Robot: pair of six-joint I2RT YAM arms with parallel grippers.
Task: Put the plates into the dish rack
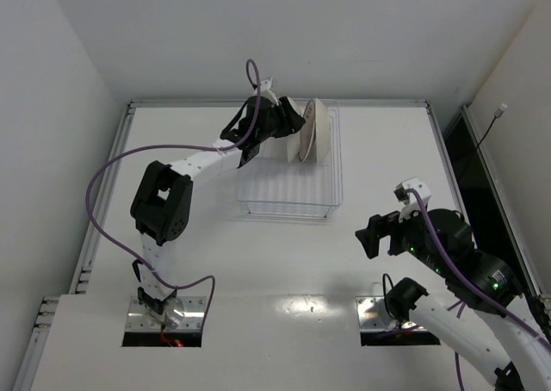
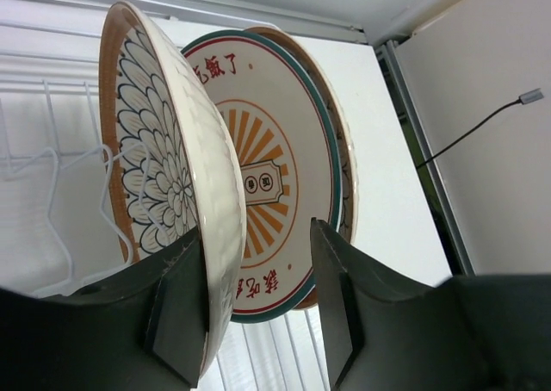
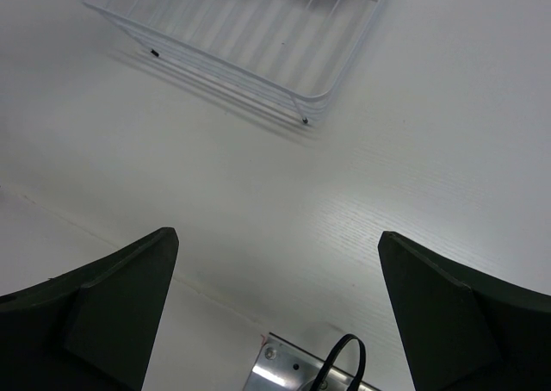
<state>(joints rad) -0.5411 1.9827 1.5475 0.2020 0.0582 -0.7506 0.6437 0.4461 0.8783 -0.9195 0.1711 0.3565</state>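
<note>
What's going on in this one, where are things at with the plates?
The left arm's end effector is at the far end of the dish rack, its fingers open astride the rim of a petal-patterned plate standing on edge. A sunburst plate and a third plate stand just behind it. The right end effector hangs open over the table, holding nothing.

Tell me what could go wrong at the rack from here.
1. The rim of the petal-patterned plate sits close beside one finger of the open left gripper; a sideways pull could tip it onto the sunburst plate.
2. They stand close together in the dish rack, so one knock could topple both.
</note>
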